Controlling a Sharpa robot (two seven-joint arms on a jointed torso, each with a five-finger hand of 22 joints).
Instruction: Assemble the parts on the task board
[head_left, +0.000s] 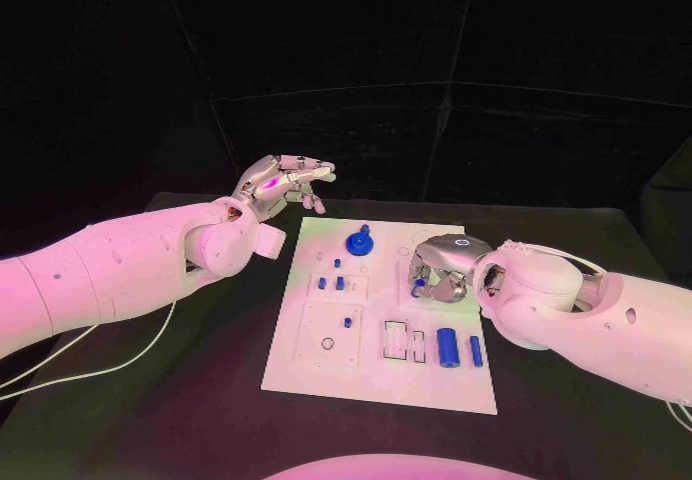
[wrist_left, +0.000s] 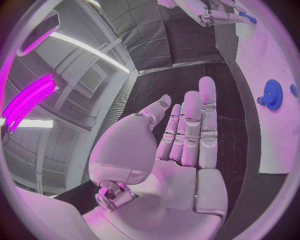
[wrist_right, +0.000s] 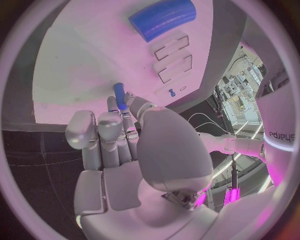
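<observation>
The task board (head_left: 378, 390) lies in the middle of the bench (head_left: 202, 420), its long sides running away from the robot. By the look of it, the assembly is only partly done. A blue gear (head_left: 359, 243) stands near the board's far edge and small blue pegs (head_left: 330, 283) sit upright near its left edge, so those seem placed. Two blue cylinders (head_left: 462, 349) lie loose near the board's near right corner beside open rectangular slots (head_left: 395, 340), so they seem still to be fitted.

The left hand (head_left: 283, 183) hangs off the board's far left corner, fingers extended and close together, holding nothing.

The right hand (head_left: 437, 268) is over the board's right edge; the wrist view shows it pinching a small blue pin (wrist_right: 119, 95) at the fingertips, close above the board.
</observation>
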